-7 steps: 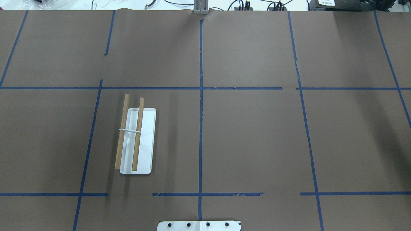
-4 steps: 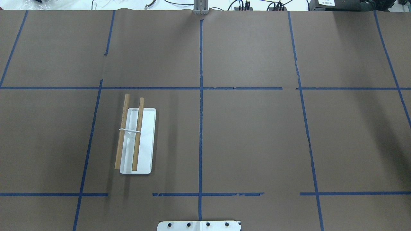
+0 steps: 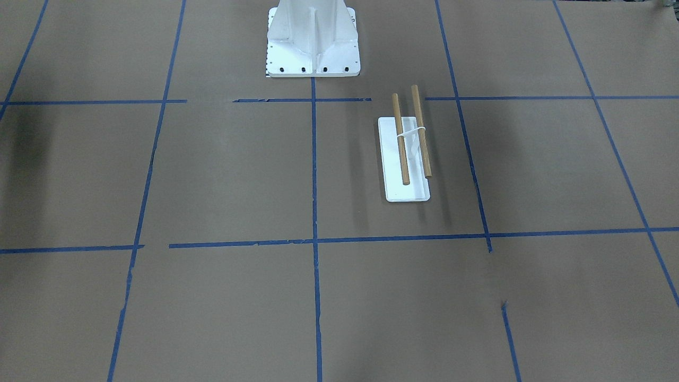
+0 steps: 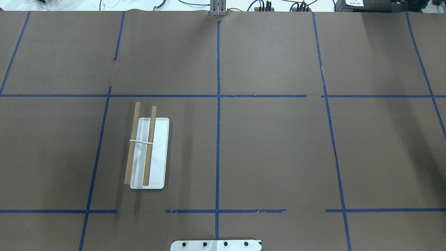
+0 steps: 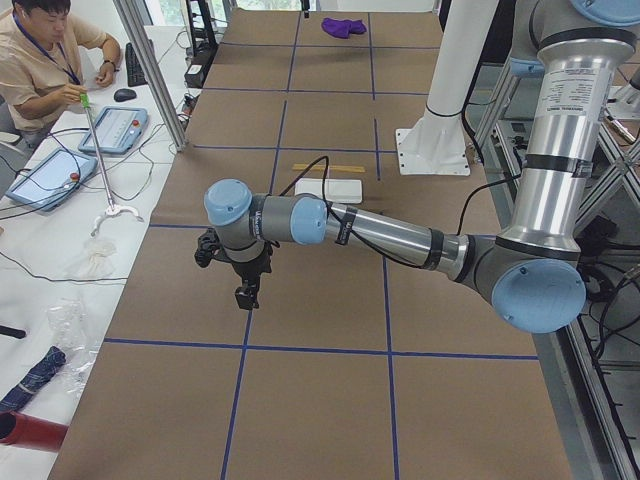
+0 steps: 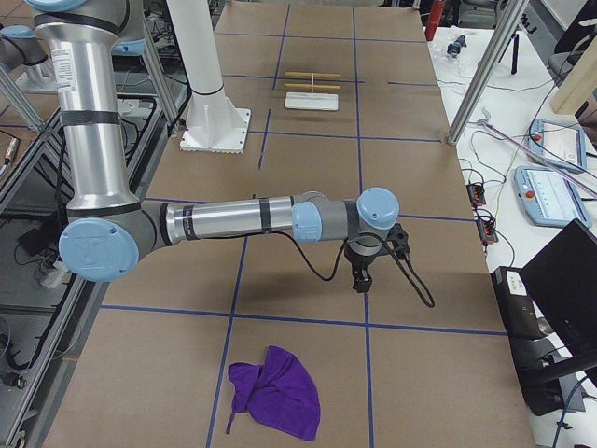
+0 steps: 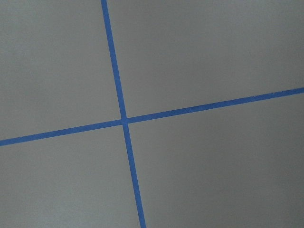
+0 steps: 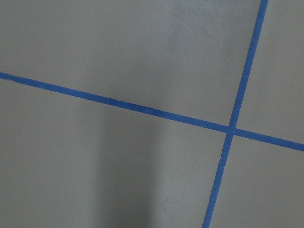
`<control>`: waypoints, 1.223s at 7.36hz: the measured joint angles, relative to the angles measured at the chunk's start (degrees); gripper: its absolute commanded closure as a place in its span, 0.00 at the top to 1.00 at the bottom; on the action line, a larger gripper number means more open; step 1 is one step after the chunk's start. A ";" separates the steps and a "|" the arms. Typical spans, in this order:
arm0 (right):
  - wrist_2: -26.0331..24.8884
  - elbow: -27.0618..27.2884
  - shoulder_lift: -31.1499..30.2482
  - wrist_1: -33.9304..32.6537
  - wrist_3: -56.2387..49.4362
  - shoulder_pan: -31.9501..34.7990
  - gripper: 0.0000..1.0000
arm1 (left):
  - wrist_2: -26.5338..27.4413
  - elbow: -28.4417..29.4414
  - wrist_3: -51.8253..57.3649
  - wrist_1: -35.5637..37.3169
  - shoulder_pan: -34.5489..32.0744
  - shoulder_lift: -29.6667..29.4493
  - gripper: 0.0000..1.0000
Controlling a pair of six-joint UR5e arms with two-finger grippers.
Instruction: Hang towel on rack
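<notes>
The towel (image 6: 275, 392) lies crumpled on the table (image 4: 278, 139), well apart from the rack (image 4: 150, 146). Jaws' spacing on left gripper (image 5: 246, 295) and right gripper (image 6: 360, 280) is indiscernible.

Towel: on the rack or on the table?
On the table: the purple towel lies bunched at its right end, the rack bare.

**Silver tubes, pale blue caps, black pincers**

Both arms are built alike. The left arm (image 5: 380, 228) and the right arm (image 6: 233, 219) are brushed silver tubes with black bands at the seams, linked by rounded housings with pale blue joint caps (image 5: 538, 296). A thin black cable (image 5: 300, 172) loops loosely beside each forearm near the wrist. Each wrist carries a small black tool: the left pincer (image 5: 244, 298) and the right pincer (image 6: 361, 283). The white metal pedestal (image 3: 313, 48) has ribbed sides and a flat foot plate with dark bolts along its edge.
</notes>
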 measured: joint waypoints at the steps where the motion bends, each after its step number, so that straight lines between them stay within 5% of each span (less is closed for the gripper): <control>1: -0.06 0.04 -2.21 3.39 0.00 -0.05 1.00 | 0.00 0.02 0.09 -0.09 0.57 0.07 1.00; 4: -4.06 -3.56 -7.06 12.02 3.32 -0.17 0.97 | -0.30 -0.57 0.21 -0.38 0.97 0.10 1.00; 9: -6.49 -9.89 -11.88 12.81 2.58 -0.33 0.85 | -0.60 -0.05 -0.05 -2.72 1.31 0.20 1.00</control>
